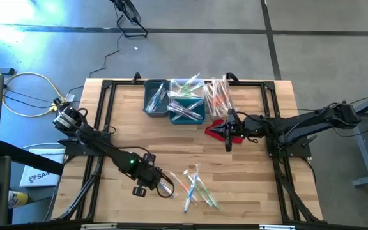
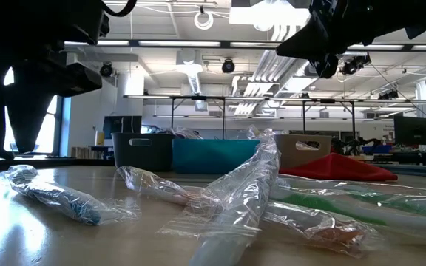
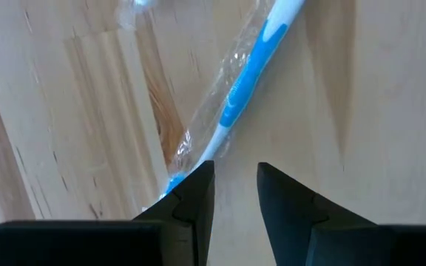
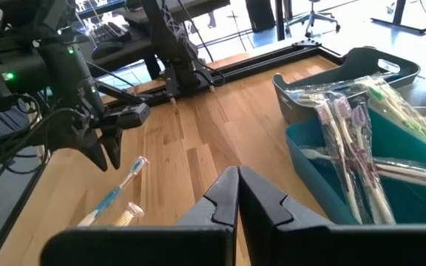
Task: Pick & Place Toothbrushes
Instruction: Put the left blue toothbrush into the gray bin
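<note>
Left tool (image 3: 235, 193) is held part-open just above 1 blue toothbrush (image 3: 251, 70) on the bench (image 1: 254, 160), prob. for pickup; nothing gripped. Right tool (image 4: 237, 193) is parked closed, empty, nr bins (image 1: 171, 102).

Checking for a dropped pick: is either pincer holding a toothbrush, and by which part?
Neither. The left pincer hangs open over a blue toothbrush lying on the table; the right pincer is shut on nothing.

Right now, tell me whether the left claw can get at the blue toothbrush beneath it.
Probably yes. The left claw hangs directly over the blue toothbrush, fingers parted, with other wrapped toothbrushes near it. The wrapper end sits by one fingertip, so it may need slight centring.
</note>
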Robot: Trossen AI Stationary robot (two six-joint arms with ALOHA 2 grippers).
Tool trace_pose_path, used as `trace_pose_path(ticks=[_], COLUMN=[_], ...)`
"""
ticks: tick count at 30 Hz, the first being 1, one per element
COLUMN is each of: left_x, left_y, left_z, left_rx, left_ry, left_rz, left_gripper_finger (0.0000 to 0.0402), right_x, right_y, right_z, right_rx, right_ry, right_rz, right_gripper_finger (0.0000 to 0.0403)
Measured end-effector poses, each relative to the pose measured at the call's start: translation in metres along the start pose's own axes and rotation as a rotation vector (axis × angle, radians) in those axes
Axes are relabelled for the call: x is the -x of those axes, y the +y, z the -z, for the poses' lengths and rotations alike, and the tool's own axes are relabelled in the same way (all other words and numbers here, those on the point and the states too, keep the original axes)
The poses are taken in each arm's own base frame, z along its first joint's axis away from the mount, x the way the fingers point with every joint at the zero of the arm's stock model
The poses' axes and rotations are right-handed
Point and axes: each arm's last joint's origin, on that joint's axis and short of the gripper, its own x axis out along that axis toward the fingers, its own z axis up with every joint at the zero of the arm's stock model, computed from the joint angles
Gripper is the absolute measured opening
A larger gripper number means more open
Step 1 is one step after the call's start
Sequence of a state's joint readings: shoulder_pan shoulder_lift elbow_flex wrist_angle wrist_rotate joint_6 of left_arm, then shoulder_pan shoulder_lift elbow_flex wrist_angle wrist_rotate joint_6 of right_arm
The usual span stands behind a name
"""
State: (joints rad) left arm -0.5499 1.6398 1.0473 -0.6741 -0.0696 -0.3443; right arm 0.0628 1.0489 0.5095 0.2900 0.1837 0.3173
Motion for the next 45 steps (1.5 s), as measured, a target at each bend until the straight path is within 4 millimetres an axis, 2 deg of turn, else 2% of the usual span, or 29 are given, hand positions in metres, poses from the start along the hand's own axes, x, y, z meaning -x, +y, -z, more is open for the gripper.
trace_pose_path(ticks=[8, 13, 19, 24, 29, 36, 45], left_x=[0.000, 0.000, -0.012, -0.026, -0.037, -0.042, -0.043], left_y=[-0.001, -0.001, -0.004, -0.004, -0.005, -0.006, -0.007], left_z=[-0.005, -0.006, -0.009, -0.008, -0.009, -0.009, -0.008], left_rx=[-0.005, -0.108, -0.126, -0.121, -0.118, -0.031, -0.021], left_ry=[-0.059, -0.062, -0.062, -0.023, -0.014, -0.007, 0.015], left_rz=[0.005, -0.001, -0.001, -0.012, -0.012, -0.012, 0.034], left_gripper_finger=[0.0102, 0.0123, 0.0174, 0.0180, 0.0166, 0.0137, 0.0046], right_x=[0.000, 0.000, 0.000, 0.000, 0.000, 0.000, 0.000], right_y=[0.000, 0.000, 0.000, 0.000, 0.000, -0.001, -0.001], right_z=[0.000, 0.000, 0.000, 0.001, 0.001, 0.001, 0.002], right_rx=[0.000, 0.000, 0.001, 0.002, 0.003, 0.003, 0.004], right_ry=[0.000, 0.000, 0.003, 0.010, 0.011, 0.015, 0.016], right_rz=[0.001, 0.001, 0.002, 0.004, 0.005, 0.006, 0.006], right_gripper_finger=[0.0004, 0.0004, 0.0004, 0.0003, 0.0004, 0.0004, 0.0003])
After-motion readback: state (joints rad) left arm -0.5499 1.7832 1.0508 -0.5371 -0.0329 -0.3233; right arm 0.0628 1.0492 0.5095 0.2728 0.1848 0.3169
